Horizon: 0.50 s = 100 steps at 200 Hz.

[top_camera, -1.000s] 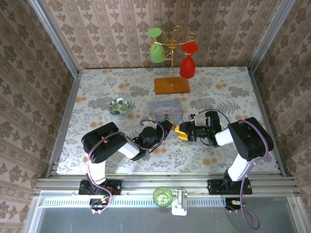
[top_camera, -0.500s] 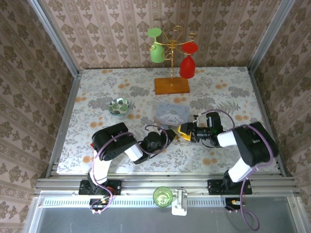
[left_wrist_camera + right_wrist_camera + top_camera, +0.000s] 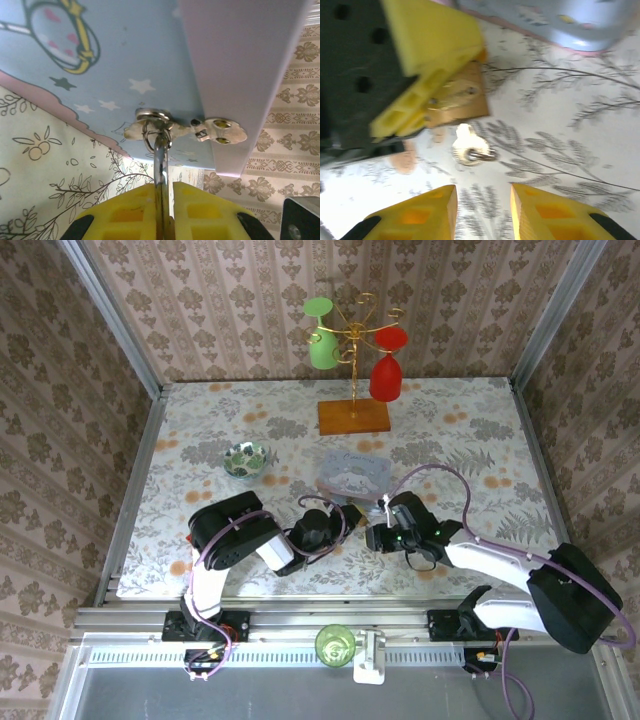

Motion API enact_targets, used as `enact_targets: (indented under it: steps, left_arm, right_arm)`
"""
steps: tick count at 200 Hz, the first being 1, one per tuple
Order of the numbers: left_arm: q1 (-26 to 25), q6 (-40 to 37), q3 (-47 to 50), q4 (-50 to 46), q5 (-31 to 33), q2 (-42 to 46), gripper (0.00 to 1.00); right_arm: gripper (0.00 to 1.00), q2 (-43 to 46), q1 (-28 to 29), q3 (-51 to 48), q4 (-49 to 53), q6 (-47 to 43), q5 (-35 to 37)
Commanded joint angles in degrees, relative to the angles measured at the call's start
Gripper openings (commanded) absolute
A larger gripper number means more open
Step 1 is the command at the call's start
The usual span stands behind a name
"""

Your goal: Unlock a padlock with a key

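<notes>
Bright, even light from above; the pale blue tin box casts only a faint shadow. The left wrist close-up of the box is sharp. In the right wrist view, motion blur smears the padlock below the box, and the table lower left glares white.

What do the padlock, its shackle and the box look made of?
Padlock: body likely brass, with a dull golden-brown face. Its shackle: polished steel-like metal, going by the mirror glints. Box: probably painted tin, with a smooth pale blue print with stars.
</notes>
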<state>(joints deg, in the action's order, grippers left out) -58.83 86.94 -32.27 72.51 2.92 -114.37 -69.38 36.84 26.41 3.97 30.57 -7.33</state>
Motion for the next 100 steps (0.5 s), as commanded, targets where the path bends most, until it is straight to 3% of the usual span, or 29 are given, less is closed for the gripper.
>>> enact_targets:
  steps: [1,21,37,62,100]
  left_arm:
    - [0.2,-0.9,0.6,2.5,-0.7,2.3,0.00]
    - [0.2,-0.9,0.4,2.5,-0.9,2.4,0.00]
    - [0.1,0.0,-0.2,2.6,-1.4,2.1,0.00]
    - [-0.2,-0.9,-0.5,2.5,-1.3,2.9,0.00]
    - [-1.1,-0.2,-0.4,2.5,-1.1,2.8,0.00]
  right_arm:
    - [0.35,4.6,0.5,-1.1,2.8,-0.9,8.3]
    - [0.28,5.3,0.4,-1.0,3.5,-1.7,8.0]
    - [0.21,2.2,0.4,-0.6,0.7,-3.0,3.7]
    - [0.19,-2.4,0.8,-0.3,-3.1,-4.3,-0.4]
    - [0.16,-5.1,0.8,2.0,-5.7,-5.9,-0.4]
